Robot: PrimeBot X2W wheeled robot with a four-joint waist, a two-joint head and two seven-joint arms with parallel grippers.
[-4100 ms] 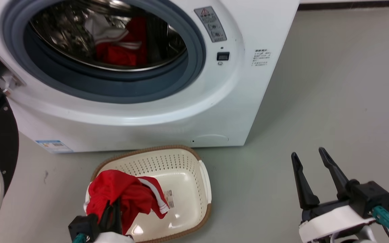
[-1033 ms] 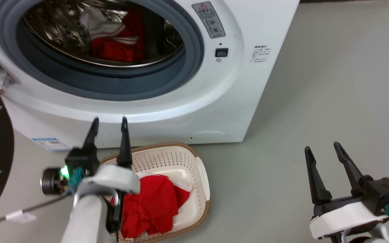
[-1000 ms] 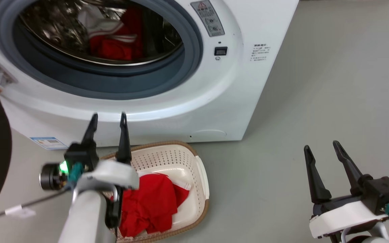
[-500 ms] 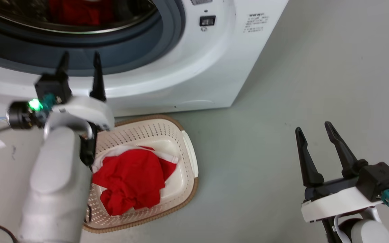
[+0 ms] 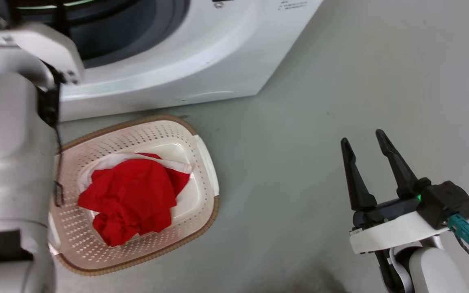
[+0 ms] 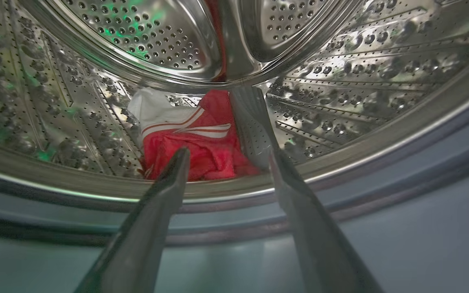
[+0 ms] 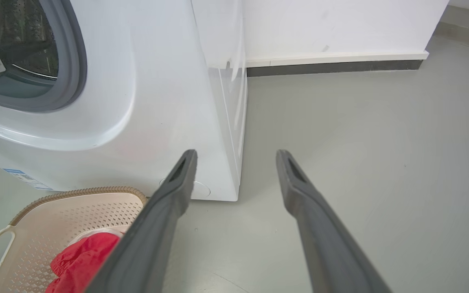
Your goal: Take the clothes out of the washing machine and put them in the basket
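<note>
A red garment (image 5: 130, 199) lies crumpled in the cream basket (image 5: 208, 171) on the floor before the white washing machine (image 5: 202, 44). More red and white clothes (image 6: 196, 140) rest at the bottom of the steel drum (image 6: 381, 69). My left gripper (image 6: 226, 156) is open at the porthole rim, fingers pointing at that bundle, nothing between them. My pale left forearm (image 5: 10, 146) covers the basket's left side. Over bare floor to the right, my right gripper (image 5: 362, 140) is open and holds nothing. The right wrist view shows the basket (image 7: 75, 195) with red cloth (image 7: 84, 260).
Grey floor (image 5: 340, 73) stretches to the right of the machine. A white wall with a dark skirting strip (image 7: 332, 67) runs behind it. A thin black cable (image 5: 58, 171) hangs from my left arm over the basket's edge.
The head camera has tilted down, so the porthole has slid partly out of the top. My left arm let the red garment fall into the basket, then moved to the drum opening.
</note>
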